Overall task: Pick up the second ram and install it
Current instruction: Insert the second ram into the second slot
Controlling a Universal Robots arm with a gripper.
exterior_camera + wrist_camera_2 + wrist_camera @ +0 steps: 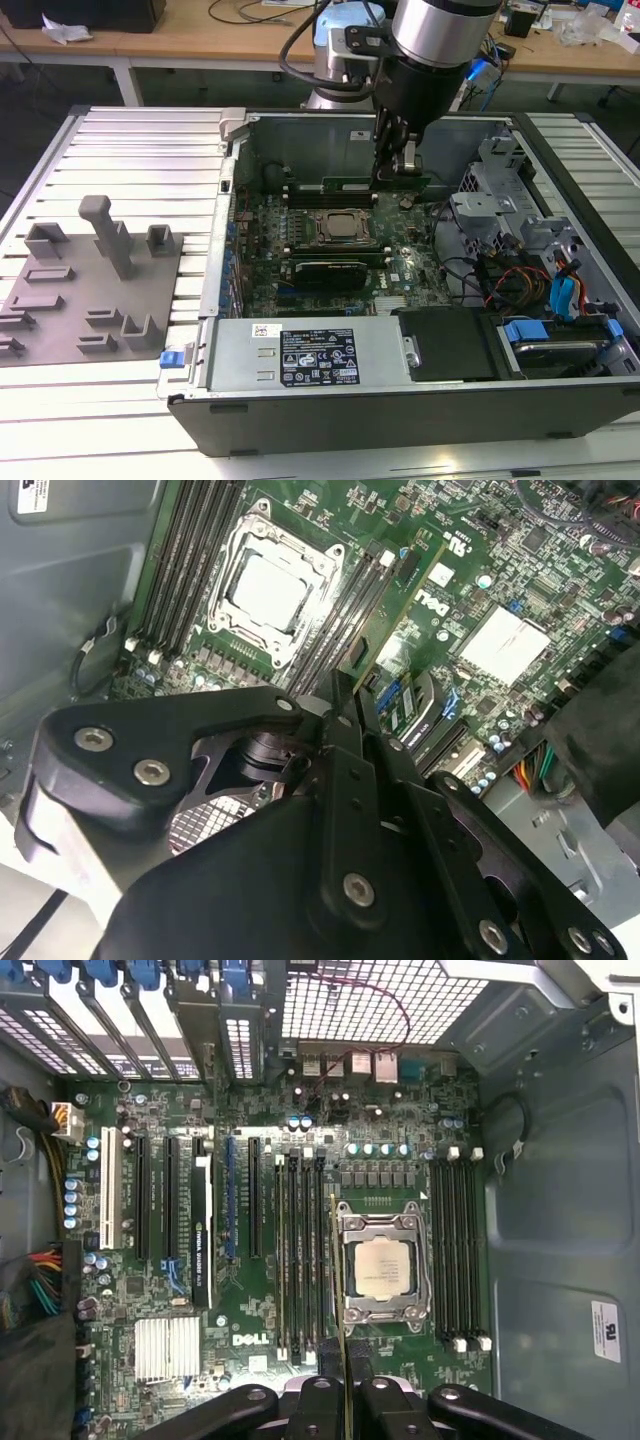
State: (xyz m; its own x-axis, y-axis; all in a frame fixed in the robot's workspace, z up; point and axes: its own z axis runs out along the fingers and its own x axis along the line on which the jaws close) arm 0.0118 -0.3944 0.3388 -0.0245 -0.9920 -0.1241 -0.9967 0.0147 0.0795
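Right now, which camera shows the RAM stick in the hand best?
The exterior view: the RAM stick shows its long green face, gripped by the hand over the motherboard. Both wrist views show it nearly edge-on, a thin strip running out from the hand beside the processor socket.

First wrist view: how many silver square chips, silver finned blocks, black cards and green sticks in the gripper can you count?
Silver square processor chip in its socket: 1
Silver finned metal heatsink block: 1
Black rectangular card standing in a slot: 1
Long green circuit-board ram stick, held in the gripper: 1
Total: 4
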